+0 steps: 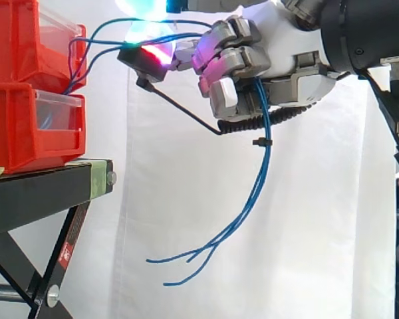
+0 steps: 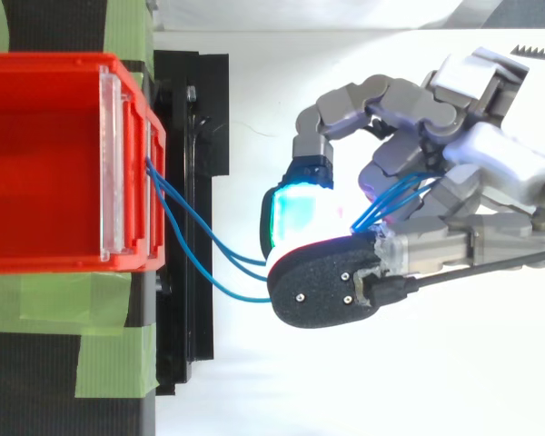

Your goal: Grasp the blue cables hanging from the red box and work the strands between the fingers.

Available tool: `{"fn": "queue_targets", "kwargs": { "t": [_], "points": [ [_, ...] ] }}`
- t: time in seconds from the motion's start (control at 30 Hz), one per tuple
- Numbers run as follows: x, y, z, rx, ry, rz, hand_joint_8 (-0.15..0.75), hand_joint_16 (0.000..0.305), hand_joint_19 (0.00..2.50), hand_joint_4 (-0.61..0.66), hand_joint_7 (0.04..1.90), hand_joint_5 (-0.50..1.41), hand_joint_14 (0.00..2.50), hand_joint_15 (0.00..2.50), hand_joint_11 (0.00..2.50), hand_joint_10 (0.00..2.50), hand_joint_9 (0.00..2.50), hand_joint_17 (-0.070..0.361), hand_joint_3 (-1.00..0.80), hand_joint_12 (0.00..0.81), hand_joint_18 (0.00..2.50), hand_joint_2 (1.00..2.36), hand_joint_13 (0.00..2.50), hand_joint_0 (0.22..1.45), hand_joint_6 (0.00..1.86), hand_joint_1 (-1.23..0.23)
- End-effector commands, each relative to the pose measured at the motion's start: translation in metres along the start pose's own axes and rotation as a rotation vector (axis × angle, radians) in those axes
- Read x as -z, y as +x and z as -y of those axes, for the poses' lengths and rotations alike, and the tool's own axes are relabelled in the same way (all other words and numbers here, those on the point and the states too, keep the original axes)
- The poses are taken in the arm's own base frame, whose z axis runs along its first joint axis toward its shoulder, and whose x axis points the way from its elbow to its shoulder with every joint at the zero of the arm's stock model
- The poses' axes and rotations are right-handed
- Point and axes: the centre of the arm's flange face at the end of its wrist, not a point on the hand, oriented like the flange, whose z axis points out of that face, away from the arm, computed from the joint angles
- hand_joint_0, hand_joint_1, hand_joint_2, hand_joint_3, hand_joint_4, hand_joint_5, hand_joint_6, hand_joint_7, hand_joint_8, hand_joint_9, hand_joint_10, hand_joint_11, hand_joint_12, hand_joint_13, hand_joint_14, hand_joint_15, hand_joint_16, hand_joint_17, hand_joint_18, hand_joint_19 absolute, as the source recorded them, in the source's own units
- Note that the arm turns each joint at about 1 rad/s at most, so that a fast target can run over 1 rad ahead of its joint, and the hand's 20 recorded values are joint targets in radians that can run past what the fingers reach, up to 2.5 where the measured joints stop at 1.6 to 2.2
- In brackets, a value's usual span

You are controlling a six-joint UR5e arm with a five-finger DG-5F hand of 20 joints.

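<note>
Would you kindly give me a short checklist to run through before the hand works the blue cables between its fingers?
1. Grip of the hand on the blue cables: ok, the fingers curl round them.
2. Cables joined to the red box: ok, they run out of its front.
3. Slack between box and hand: ok, the strands curve loosely.
4. Free ends below the hand: ok, hanging clear of the stand.
5. Every strand inside the grasp: cannot tell.

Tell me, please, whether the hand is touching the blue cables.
Touching. The side view shows the blue cables passing between the curled fingers of the hand and hanging on below them.
</note>
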Motion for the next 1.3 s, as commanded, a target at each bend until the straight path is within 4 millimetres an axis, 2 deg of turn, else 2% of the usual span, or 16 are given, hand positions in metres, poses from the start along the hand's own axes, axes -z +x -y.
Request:
{"fn": "queue_targets", "kwargs": {
  "t": [0.0,0.23,0.33,0.4,0.6,0.83,1.27],
  "points": [
    [-0.001,0.001,-0.001,0.003,-0.006,0.0,0.508,0.195,0.71,0.24,1.28,-0.01,2.5,1.78,2.5,2.5,1.75,0.146,0.05,0.556,2.3,1.02,1.85,0.85,1.4,-0.57],
    [-0.003,0.003,-0.003,0.015,-0.027,0.001,0.508,0.195,0.71,0.25,1.31,0.01,2.5,1.78,2.5,2.5,1.75,0.146,0.07,0.556,2.3,1.01,1.85,0.85,1.41,-0.57],
    [-0.006,0.006,0.002,0.022,-0.037,0.008,0.508,0.195,0.71,0.26,1.31,0.02,2.5,1.78,2.5,2.5,1.75,0.146,0.07,0.556,2.3,1.01,1.85,0.85,1.4,-0.57],
    [-0.011,0.011,0.014,0.017,-0.042,0.015,0.508,0.195,0.71,0.26,1.3,0.02,2.5,1.78,2.5,2.5,1.75,0.146,0.08,0.556,2.3,1.01,1.85,0.85,1.41,-0.57],
    [-0.013,0.016,0.016,0.036,-0.06,0.03,0.508,0.195,0.71,0.27,1.33,0.04,2.5,1.78,2.5,2.5,1.75,0.146,0.12,0.556,2.3,1.01,1.85,0.85,1.42,-0.56],
    [-0.019,0.027,0.03,0.037,-0.078,0.034,0.508,0.195,0.71,0.27,1.35,0.06,2.5,1.78,2.5,2.5,1.75,0.146,0.15,0.556,2.3,1.01,1.85,0.85,1.42,-0.56],
    [-0.01,0.035,0.032,0.061,-0.057,0.029,0.508,0.195,0.71,0.28,1.36,0.06,2.5,1.78,2.5,2.5,1.75,0.146,0.14,0.556,2.3,1.01,1.85,0.85,1.42,-0.57]
  ]
}}
